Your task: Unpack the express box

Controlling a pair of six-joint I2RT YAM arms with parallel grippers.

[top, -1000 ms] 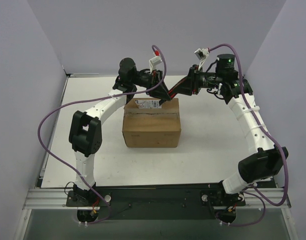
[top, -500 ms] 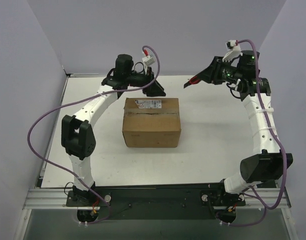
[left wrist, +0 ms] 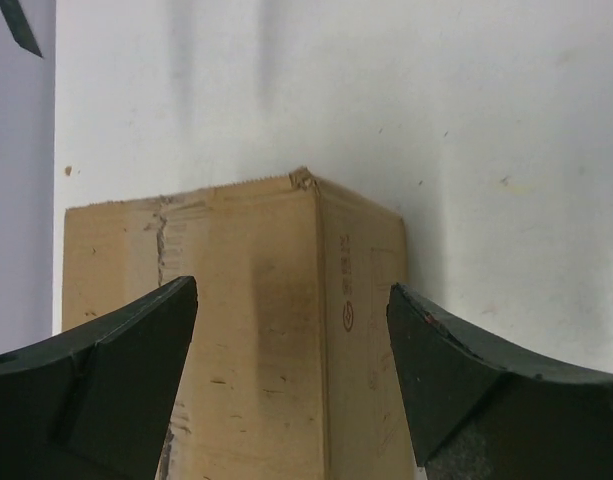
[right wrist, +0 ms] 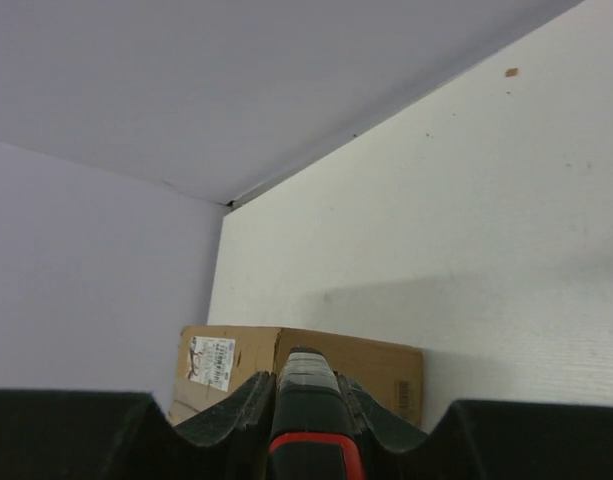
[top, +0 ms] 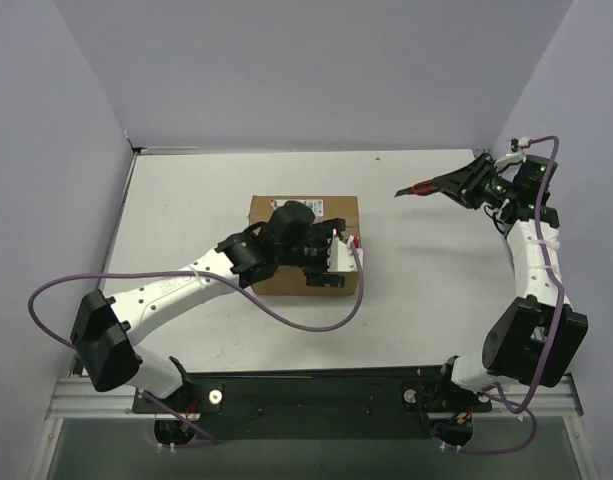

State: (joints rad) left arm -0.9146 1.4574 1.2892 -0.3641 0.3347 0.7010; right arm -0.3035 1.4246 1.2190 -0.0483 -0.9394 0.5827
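1. The left gripper is standing with its jaws spread wide. It is holding nothing, and its fingers are straddling an upper corner of the express box without visibly touching it.
2. The right gripper is clamping a red-and-black cutter between its fingers. The dark tip is pointing toward 9 o'clock and is touching nothing.
3. The express box is sitting near the middle of the table with its flaps lying flat and closed. Its white label is showing at the far edge of the top.
4. Compared with a second ago, the right gripper is no longer reaching the cutter's tip to the box top by the label. It is now hanging well apart from the box, at about 2 o'clock from it.
5. The left arm is no longer at the box's 12 o'clock edge. It is now lying across the top, with its gripper over the 4 o'clock part.
6. The box itself is sitting where it sat then.
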